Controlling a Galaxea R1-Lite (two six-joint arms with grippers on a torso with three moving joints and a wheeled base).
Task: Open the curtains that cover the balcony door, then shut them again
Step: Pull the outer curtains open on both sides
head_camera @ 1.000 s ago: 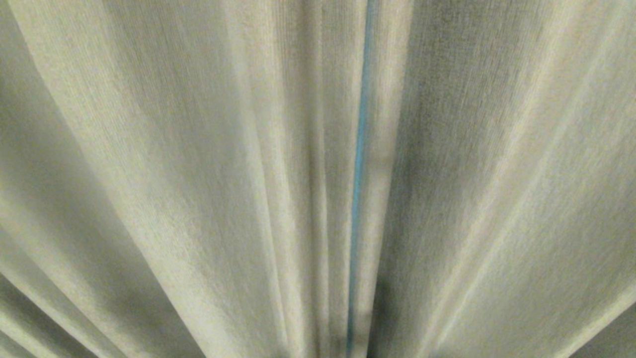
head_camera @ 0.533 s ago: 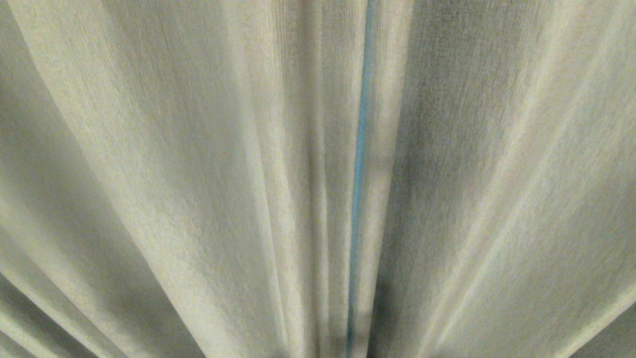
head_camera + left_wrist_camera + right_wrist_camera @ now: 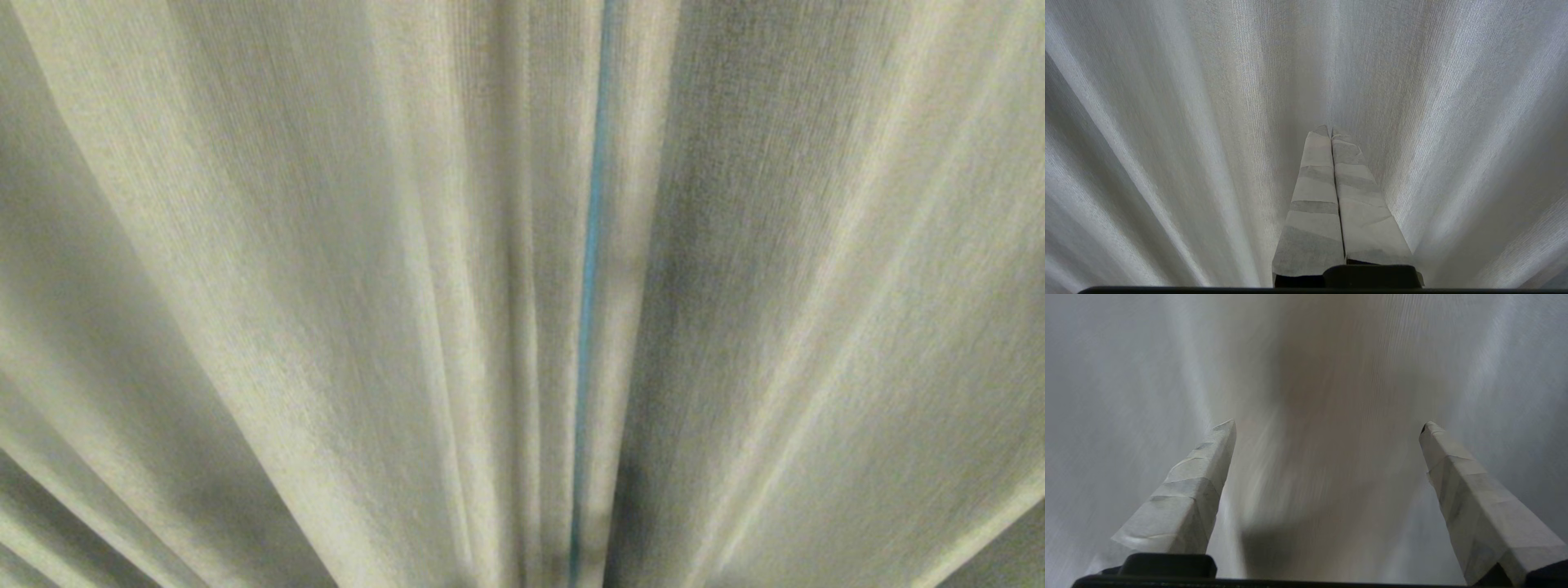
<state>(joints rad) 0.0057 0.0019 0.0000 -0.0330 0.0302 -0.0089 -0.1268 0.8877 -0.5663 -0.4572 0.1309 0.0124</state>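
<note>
Beige woven fabric is filling every view: the curtains [image 3: 326, 286] are hanging drawn in vertical folds, with a thin blue-lit slit [image 3: 589, 269] where two edges are meeting (the balcony door is presumably hiding behind). The left gripper [image 3: 1331, 132] is pointing at the cloth, fingers pressed together, holding nothing. The right gripper [image 3: 1327, 428] is facing a fold with fingers spread wide, empty; it is probably best catching one edge beside the slit, pinching deep before dragging sideways.
</note>
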